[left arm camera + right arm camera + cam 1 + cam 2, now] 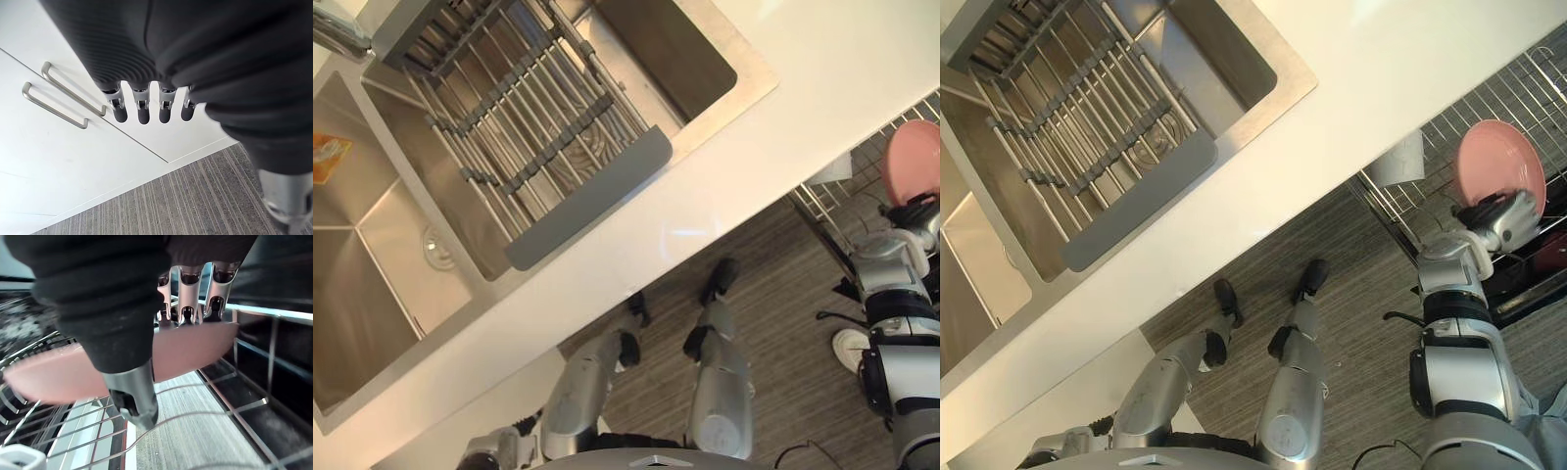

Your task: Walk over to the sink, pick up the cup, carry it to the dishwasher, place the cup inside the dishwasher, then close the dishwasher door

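The right hand [1503, 217] is out at about two o'clock from the robot, clamped on a pink dish [1494, 162]. To my eye it is a flat round thing, more plate than cup. The fingers [188, 298] are hooked over its far rim and the thumb [133, 396] is set against the near face. The dish is held roughly flat just over the dishwasher's wire rack [1469, 108], and from here I can't tell whether its underside touches a wire. So the step in hand looks like the setting-down. To do it well, I'd want the wrist eased straight down so the rim slips between two wires rather than landing on top of one. The dish should stay near level, so that it lies flat on the rack and stays clear of the white-grey cup at the rack's counter-side edge. The hand should let go only once the rack bears the weight, since the surface looks slick and a pinch like that could slip if opened early. Then the fingers should come up and out without hooking a wire. The left hand [142, 111] dangles slack down at seven o'clock, fingers loose, before the white cabinet doors [58, 161] and well apart from the sink [372, 245] at ten o'clock. It should be free for the door.
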